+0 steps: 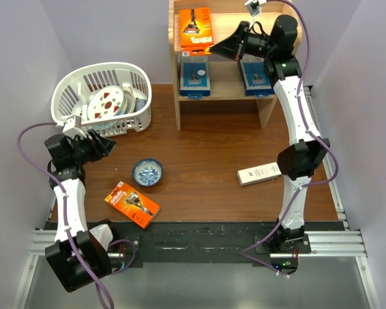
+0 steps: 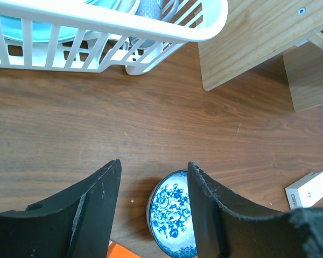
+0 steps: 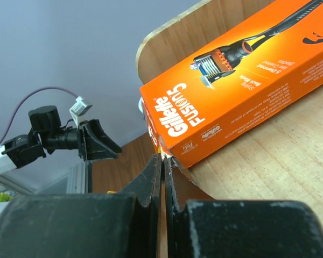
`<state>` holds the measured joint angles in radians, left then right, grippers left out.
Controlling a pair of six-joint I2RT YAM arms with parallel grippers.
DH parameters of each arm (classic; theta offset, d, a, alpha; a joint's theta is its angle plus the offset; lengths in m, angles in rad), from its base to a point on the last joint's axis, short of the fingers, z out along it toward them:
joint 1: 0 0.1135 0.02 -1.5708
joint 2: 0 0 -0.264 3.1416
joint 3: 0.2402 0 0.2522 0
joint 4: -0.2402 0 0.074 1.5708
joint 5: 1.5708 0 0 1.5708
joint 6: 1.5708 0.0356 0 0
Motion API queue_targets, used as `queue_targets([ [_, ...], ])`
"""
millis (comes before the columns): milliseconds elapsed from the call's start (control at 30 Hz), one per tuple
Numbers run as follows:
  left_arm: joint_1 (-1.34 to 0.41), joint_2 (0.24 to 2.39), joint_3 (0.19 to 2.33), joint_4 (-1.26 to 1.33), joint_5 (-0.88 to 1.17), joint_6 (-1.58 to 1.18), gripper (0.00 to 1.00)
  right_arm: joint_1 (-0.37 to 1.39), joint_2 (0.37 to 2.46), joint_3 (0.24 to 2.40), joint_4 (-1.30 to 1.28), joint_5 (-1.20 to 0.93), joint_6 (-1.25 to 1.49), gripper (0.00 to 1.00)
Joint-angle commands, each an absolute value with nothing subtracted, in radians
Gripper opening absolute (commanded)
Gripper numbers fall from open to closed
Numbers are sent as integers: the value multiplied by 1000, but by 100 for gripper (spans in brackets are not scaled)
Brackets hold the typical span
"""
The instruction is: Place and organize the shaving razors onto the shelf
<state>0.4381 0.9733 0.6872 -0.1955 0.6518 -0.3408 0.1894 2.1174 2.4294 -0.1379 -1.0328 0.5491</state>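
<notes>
The pine shelf (image 1: 225,93) stands at the back. An orange razor pack (image 1: 196,27) lies on its top tier, and two blue packs (image 1: 195,78) (image 1: 254,76) lie on the lower tier. My right gripper (image 1: 213,50) is shut, with its tips touching the near corner of the top orange pack (image 3: 242,70); the corner's thin edge is pinched between the jaws (image 3: 163,157). Another orange razor pack (image 1: 132,204) lies flat on the table at the front left. My left gripper (image 1: 109,145) is open and empty, hovering above the table (image 2: 153,177) near the basket.
A white slotted basket (image 1: 103,96) with plates stands at the back left. A blue-patterned bowl (image 1: 147,172) sits mid-table, below my left fingers (image 2: 172,212). A white box (image 1: 259,174) lies on the table at the right.
</notes>
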Motion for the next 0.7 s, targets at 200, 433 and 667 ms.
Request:
queue_targets([
  [200,448,956,672,-150,676,-351,57,190,2046,2425,-164,-982,525,48],
  [433,448,942,658,-144,678,-356,57,213,2013,2422,-241,-950,477,56],
  [667,449,934,632,-117,683,-376,57,230,1974,2375,-273,-931,451,45],
])
